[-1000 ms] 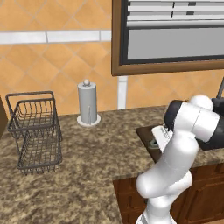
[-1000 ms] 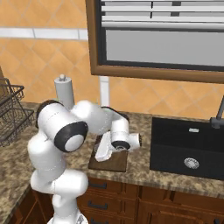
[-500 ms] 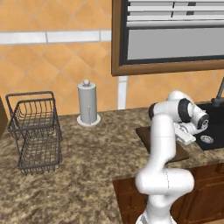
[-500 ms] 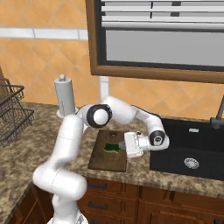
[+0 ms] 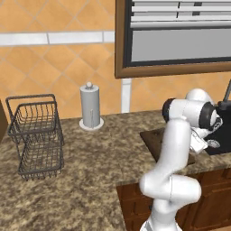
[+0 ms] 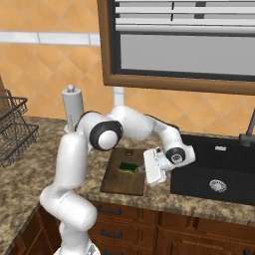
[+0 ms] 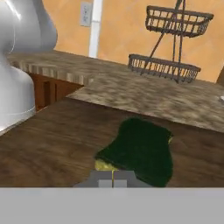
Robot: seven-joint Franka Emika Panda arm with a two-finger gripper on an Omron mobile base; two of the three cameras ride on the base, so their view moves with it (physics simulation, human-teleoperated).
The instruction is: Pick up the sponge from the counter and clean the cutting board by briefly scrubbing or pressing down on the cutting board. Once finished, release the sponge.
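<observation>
The dark green sponge lies flat on the dark brown cutting board, near its middle. The board rests on the speckled counter just left of the sink. My gripper sits low at the board's right edge, pointing left at the sponge. In the hand view the sponge lies on the board right in front of my gripper. The two tips are nearly closed with only a thin gap, at the sponge's lighter near edge. In the left base view, my arm hides most of the board.
A black sink with a faucet lies right of the board. A paper towel holder stands at the back wall. A two-tier wire basket stands on the counter at far left.
My arm has swung out to the right. The hand went from above the board to its right edge by the sink, and the sponge has come into sight lying on the board.
</observation>
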